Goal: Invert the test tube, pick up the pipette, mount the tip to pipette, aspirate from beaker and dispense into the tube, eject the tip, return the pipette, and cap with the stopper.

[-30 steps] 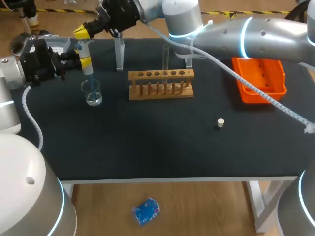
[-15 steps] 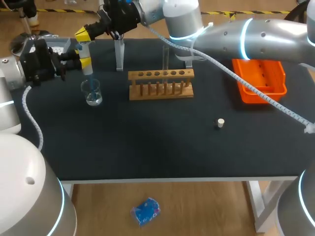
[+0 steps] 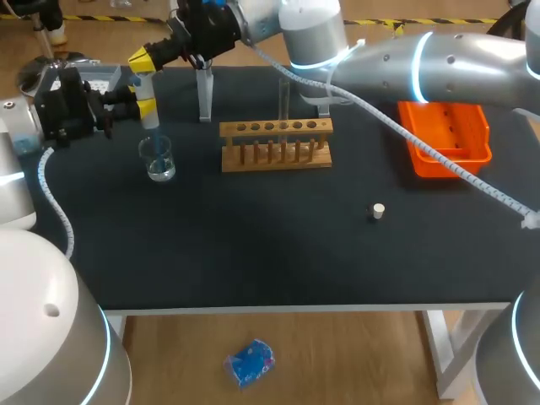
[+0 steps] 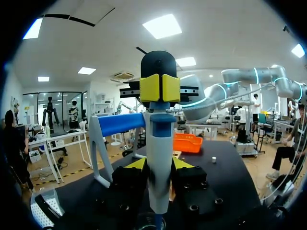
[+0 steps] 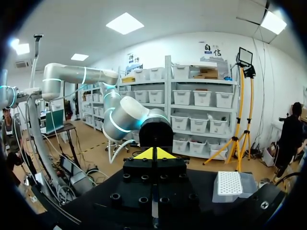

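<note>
While the left claw (image 3: 143, 107) grips the pipette (image 3: 145, 86) upright from both sides, its tip dips into the beaker (image 3: 158, 159) near the bench's (image 3: 253, 245) far left corner; the right claw (image 3: 143, 58), fingers pressed together, sits atop the pipette's head.

No writing, label or number could be read on anything on the tabletop (image 3: 253, 245). The pipette (image 4: 159, 163) and rack (image 3: 276, 148) showed plain surfaces, any print too small to tell.
</note>
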### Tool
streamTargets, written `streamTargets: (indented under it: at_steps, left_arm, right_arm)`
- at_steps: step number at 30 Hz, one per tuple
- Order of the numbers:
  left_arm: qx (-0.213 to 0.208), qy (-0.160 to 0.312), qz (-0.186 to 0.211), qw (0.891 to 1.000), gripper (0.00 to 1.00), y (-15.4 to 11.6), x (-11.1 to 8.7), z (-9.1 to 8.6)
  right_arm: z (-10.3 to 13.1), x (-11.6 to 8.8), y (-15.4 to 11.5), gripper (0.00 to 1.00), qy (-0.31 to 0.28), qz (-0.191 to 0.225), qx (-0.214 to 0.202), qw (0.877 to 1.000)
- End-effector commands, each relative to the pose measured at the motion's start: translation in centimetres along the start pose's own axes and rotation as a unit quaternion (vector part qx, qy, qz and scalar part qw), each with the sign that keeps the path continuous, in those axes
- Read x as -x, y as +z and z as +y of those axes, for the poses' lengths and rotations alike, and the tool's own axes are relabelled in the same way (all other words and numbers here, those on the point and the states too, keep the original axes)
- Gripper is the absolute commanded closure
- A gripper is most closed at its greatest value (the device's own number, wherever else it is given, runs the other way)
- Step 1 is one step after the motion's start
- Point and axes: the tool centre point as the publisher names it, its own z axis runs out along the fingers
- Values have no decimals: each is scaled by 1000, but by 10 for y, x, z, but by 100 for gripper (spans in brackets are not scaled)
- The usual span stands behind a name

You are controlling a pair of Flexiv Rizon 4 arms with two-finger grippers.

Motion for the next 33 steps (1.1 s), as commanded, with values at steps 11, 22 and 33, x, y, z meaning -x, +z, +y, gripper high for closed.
streamTargets:
  at_steps: [11,22,33]
  left_arm:
    - [-1,1,0,1000,100,0,0,-4]
    - [-1,1,0,1000,100,0,0,-4]
    - [-1,1,0,1000,100,0,0,-4]
  right_arm:
    - [18,6,-2,100,-24,0,-6,1000]
    - [32,6,-2,100,-41,-2,-8,999]
    - [54,-8,-23,0,-51,-5,-47,998]
